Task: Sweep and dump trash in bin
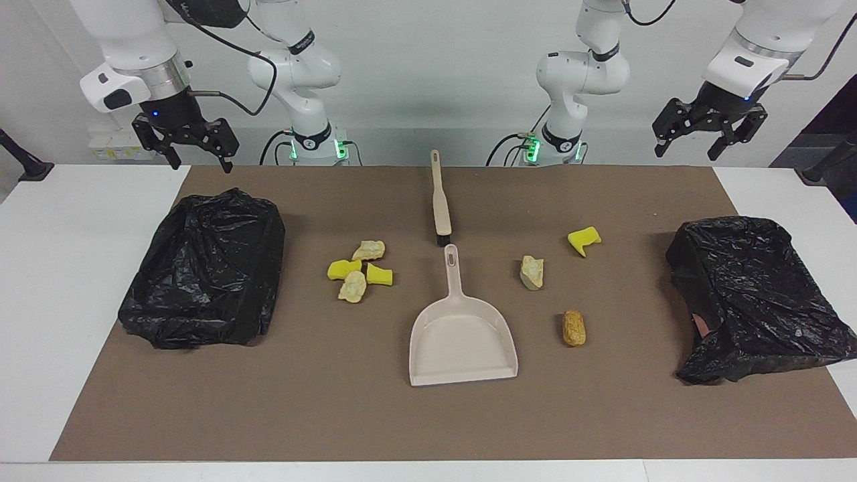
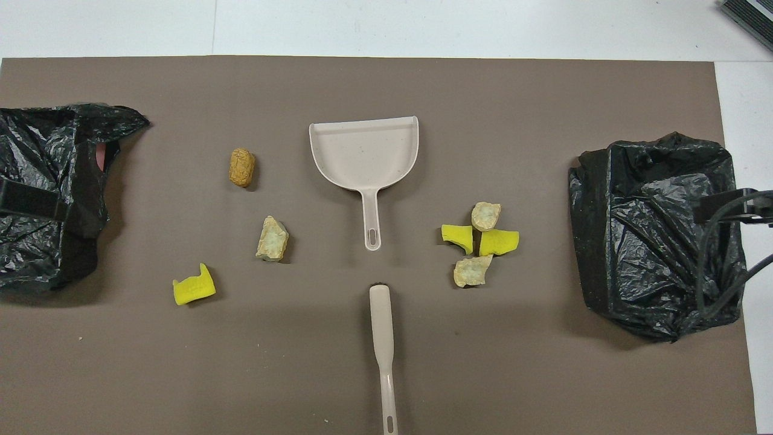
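Grippers: left gripper (image 1: 710,134) is hanging in the air over the left arm's end of the table, fingers spread wide and gripping nothing; right gripper (image 1: 187,144) is hanging over the right arm's end, fingers likewise spread and bare; both arms are waiting
Brush: beige plastic brush with black bristles (image 2: 383,344) is lying nearest the robots at mid-table, bristle end pointing at the dustpan's handle, just apart from it
Trash: seven small chunks of trash (image 2: 480,244) are lying on the brown mat (image 1: 375,415); two bright yellow sponge pieces and two pale beige rocky lumps are clustering, touching, toward the right arm's end; a third yellow piece (image 2: 193,289), a beige lump (image 2: 272,239) and an orange-brown oblong lump (image 2: 241,167) are lying apart toward the left arm's end
Dustpan: beige plastic dustpan (image 2: 362,151) is lying flat, handle toward the robots
Bins: two bins lined with black plastic bags (image 1: 204,268) (image 1: 756,294) are sitting one at each end of the mat
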You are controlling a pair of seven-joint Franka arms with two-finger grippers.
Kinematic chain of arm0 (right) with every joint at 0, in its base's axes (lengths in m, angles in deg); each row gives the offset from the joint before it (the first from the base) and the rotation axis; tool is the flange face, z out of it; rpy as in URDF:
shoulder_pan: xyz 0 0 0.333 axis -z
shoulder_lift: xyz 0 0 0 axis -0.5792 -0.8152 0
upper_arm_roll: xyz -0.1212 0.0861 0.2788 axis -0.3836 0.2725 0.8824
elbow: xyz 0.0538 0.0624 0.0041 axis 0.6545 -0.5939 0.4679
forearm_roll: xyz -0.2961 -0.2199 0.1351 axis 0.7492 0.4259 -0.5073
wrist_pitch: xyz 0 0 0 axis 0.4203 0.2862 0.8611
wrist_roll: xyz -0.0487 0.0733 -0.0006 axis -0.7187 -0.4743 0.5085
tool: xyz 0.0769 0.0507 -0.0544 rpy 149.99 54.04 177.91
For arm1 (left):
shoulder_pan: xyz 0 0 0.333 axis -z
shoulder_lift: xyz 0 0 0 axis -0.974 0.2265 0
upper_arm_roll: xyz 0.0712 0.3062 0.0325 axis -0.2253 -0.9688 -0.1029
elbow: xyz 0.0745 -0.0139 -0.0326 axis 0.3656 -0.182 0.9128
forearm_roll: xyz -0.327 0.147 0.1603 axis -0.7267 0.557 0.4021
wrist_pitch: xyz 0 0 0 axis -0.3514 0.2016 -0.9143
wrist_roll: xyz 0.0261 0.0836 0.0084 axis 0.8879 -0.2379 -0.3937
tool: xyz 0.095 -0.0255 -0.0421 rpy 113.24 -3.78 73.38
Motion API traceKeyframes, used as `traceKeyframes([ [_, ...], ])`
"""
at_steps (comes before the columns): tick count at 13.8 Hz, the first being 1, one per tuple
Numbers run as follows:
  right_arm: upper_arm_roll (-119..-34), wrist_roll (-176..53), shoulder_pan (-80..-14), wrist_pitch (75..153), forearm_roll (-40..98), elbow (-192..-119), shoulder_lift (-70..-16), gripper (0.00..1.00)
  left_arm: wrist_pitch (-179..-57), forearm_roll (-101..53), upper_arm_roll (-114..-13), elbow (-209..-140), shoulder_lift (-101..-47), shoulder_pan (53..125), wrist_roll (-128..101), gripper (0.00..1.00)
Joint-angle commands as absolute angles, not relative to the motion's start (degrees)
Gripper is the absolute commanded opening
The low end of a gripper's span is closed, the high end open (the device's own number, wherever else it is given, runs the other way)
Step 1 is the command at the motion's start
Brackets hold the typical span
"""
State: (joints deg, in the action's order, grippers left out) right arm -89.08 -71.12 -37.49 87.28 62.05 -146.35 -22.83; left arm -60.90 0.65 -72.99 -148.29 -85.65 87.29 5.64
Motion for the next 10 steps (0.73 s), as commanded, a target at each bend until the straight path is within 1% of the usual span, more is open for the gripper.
traceKeyframes([
  [1,-89.1,-69.2,-37.1,87.2,60.6,-145.9,-23.0,1.0,-60.3,0.5,-73.5,-148.9,-86.4,88.2,6.0,1.0],
  [10,-89.1,-69.3,-37.1,86.9,60.6,-146.0,-22.9,1.0,-60.5,0.5,-73.3,-149.5,-86.7,88.8,5.3,1.0],
])
